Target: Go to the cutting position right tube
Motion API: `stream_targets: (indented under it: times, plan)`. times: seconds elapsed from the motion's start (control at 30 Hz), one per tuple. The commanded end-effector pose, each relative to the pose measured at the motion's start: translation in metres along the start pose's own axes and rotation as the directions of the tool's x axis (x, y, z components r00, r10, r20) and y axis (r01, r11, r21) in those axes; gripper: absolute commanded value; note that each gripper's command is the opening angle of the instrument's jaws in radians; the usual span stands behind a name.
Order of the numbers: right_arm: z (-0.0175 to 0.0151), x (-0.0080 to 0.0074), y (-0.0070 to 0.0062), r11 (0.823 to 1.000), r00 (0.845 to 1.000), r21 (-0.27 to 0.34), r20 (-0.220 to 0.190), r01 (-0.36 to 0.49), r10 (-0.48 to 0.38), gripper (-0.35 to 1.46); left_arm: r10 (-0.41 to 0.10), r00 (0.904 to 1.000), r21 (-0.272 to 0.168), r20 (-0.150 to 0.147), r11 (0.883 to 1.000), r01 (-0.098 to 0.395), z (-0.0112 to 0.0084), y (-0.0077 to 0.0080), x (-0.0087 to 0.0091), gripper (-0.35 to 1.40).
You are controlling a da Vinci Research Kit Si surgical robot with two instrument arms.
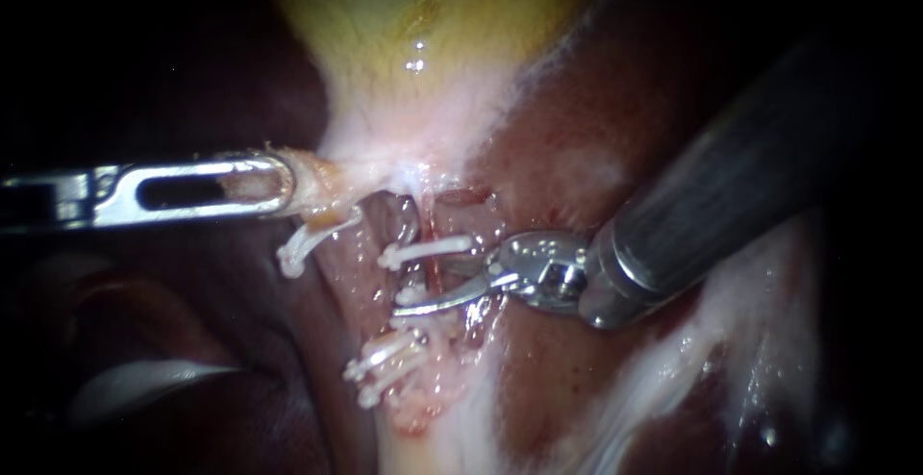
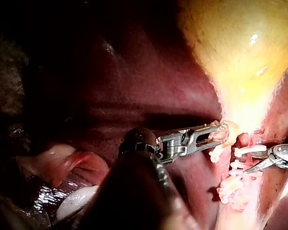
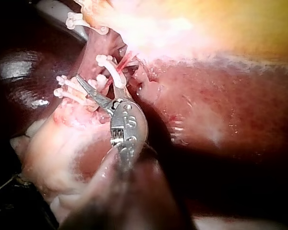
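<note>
Left instrument (image 1: 286, 185): comes in level from the left. Its claw is clenched on a pale flap of tissue at the narrow end of the gallbladder (image 1: 413, 42).
Right instrument (image 1: 404, 308): comes in from the upper right, over the liver (image 1: 596, 138). Its claw is open, its two thin blades apart, and grips nothing.
Right tube (image 1: 436, 273): a thin reddish strand running from the gallbladder's narrow end towards the near side. It lies to the right of the left instrument's claw and apart from it.
Tube and right claw: the claw is open around the tube, its near blade lying across it (whether it touches or only passes over it cannot be told). The tip ends just left of the strand.
Upper clip (image 1: 428, 249): white, set crosswise on the tube, just on the far side of the open claw.
Small clip (image 1: 411, 294): a white stub close against the near blade's far edge, near its tip.
Lower clips (image 1: 389, 358): a white pair on the near side of the near blade, a little apart from it.
Left clip (image 1: 306, 244): white, on a separate stub of tissue, just on the near side of the left instrument's claw.
Right wrist view: the open claw reaches ahead of its instrument, in among the white clips.
</note>
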Motion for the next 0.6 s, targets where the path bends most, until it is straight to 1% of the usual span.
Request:
stream_targets:
  times: [0.03,0.37,0.6]
  plan:
    - [0.0001,0.0,0.0,1.0,1.0,0.005,-0.003,-0.003,0.003,1.44,0.0,1.0,0.0,0.0,1.0,0.0,0.0,0.0,0.0,-0.35]
    - [0.0015,0.0002,0.0003,1.0,1.0,0.024,-0.011,-0.008,0.008,1.44,0.0,1.0,0.0,0.0,1.0,0.0,0.0,0.0,0.0,-0.35]
    - [0.0016,0.0004,0.0003,1.0,1.0,0.025,-0.014,-0.007,0.008,1.44,0.0,1.0,0.0,-0.001,1.0,0.0,0.0,0.0,-0.0001,-0.35]
